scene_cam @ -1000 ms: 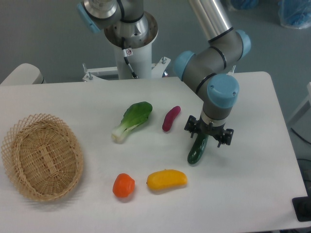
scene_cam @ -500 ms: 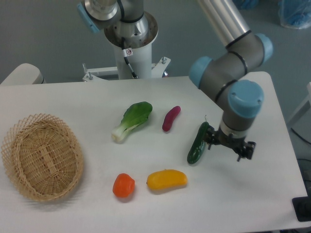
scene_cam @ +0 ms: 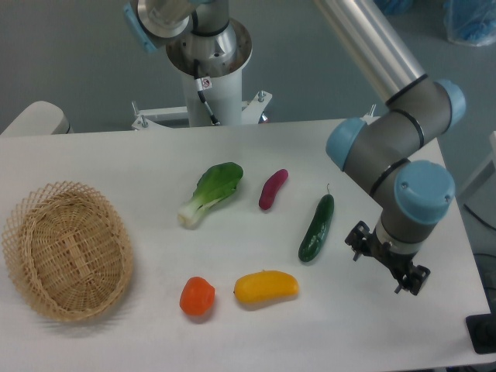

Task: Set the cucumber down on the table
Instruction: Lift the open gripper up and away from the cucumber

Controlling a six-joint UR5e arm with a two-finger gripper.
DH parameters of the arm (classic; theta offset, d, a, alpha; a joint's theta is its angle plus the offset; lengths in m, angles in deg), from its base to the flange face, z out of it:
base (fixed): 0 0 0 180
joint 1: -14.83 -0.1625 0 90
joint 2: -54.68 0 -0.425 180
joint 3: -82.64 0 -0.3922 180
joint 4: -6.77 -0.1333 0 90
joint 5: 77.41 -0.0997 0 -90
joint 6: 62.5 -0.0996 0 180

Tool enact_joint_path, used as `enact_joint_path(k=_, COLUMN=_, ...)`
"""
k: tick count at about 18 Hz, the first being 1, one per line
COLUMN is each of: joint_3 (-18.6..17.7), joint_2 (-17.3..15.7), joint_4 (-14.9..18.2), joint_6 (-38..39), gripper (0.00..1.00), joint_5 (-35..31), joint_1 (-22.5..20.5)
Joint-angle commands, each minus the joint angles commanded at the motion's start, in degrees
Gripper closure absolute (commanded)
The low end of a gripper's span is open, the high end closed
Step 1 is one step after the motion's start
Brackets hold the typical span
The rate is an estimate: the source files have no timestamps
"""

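The dark green cucumber (scene_cam: 317, 227) lies flat on the white table (scene_cam: 116, 163), right of centre, its thin stem tip pointing to the back. My gripper (scene_cam: 387, 267) is to the right of it and a little nearer the front edge, well apart from it. It points down at the tabletop and holds nothing. Its fingers look spread, but they are small and dark in this view.
A purple eggplant (scene_cam: 273, 188) and a bok choy (scene_cam: 211, 191) lie behind and left of the cucumber. A yellow pepper (scene_cam: 266, 286) and an orange tomato (scene_cam: 197, 296) lie in front. A wicker basket (scene_cam: 65, 249) stands at the left edge.
The gripper was over the cucumber a second ago; it has let go and moved off to the right and front. The cucumber now lies fully uncovered in the same spot.
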Motion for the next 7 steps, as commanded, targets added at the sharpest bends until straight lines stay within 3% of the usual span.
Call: enact_joint_path(k=7, joint_3=-0.5, joint_2=0.0, joint_4=-0.1, joint_6=-0.4, gripper=0.0, joint_5=-0.1, joint_1=1.1)
